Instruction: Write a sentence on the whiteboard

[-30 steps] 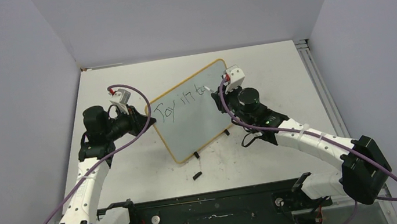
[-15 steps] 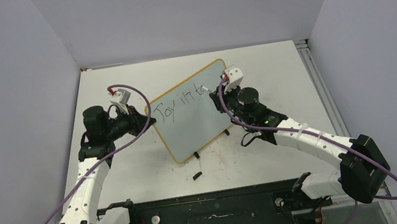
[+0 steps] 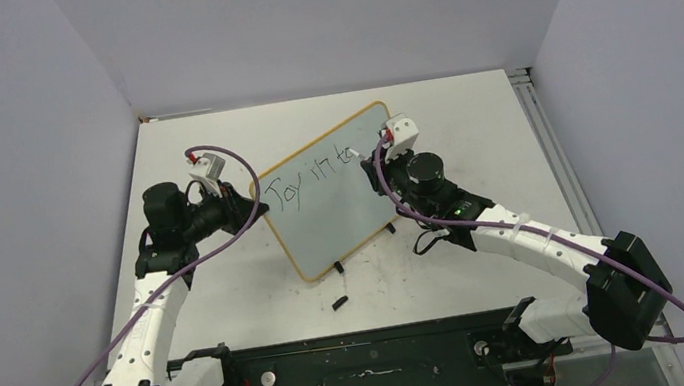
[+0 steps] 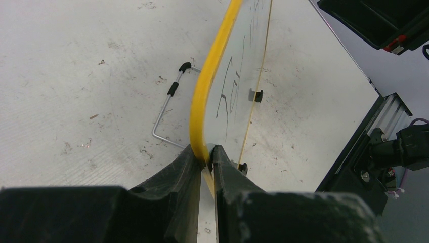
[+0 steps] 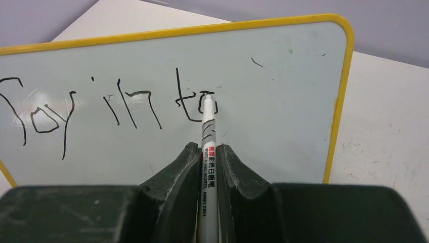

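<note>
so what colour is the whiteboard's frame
Yellow; the frame shows best in the right wrist view.

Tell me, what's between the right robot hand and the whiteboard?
A white marker. The right gripper pinches it and its tip reaches the whiteboard, seen in the right wrist view.

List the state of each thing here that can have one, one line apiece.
Whiteboard: standing on its feet, one yellow edge clamped.
Sentence: unfinished, reads "Joy in to".
Marker: uncapped, tip on the board at the "o".
Left gripper: fingers shut on the whiteboard's edge.
Right gripper: fingers shut on the marker.
</note>
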You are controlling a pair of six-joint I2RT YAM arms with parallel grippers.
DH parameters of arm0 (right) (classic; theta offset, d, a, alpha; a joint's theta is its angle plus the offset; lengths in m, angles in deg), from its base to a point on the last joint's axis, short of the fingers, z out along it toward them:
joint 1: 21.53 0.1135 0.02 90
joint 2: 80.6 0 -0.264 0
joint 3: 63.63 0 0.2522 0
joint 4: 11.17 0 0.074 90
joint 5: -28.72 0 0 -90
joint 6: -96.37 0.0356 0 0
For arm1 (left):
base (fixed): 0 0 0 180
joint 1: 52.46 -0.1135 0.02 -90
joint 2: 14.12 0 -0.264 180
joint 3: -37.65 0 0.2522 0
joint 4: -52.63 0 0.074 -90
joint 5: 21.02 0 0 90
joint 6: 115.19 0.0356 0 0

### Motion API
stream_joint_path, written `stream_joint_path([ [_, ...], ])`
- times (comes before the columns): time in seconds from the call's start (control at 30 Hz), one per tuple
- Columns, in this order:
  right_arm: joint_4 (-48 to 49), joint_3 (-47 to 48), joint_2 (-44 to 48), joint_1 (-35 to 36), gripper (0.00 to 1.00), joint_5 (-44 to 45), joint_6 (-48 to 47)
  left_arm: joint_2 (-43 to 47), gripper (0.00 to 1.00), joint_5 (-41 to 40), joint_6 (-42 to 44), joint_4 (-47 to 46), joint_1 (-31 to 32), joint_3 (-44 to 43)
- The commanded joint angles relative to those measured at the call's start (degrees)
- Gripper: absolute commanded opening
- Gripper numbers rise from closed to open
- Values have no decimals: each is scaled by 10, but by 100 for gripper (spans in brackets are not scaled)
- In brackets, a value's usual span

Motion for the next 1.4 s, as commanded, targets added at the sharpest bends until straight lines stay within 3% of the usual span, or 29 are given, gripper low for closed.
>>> stream_joint_path([
  [0.0,9,17,-5,1,5,30,2,6,0,-9,18,8,1,-9],
  [1.0,-16,-16,11,1,5,31,12,3,0,-11,18,10,1,-11],
  [1.37,-38,17,55,-4,5,15,2,1,0,-7,23,19,-4,-13],
])
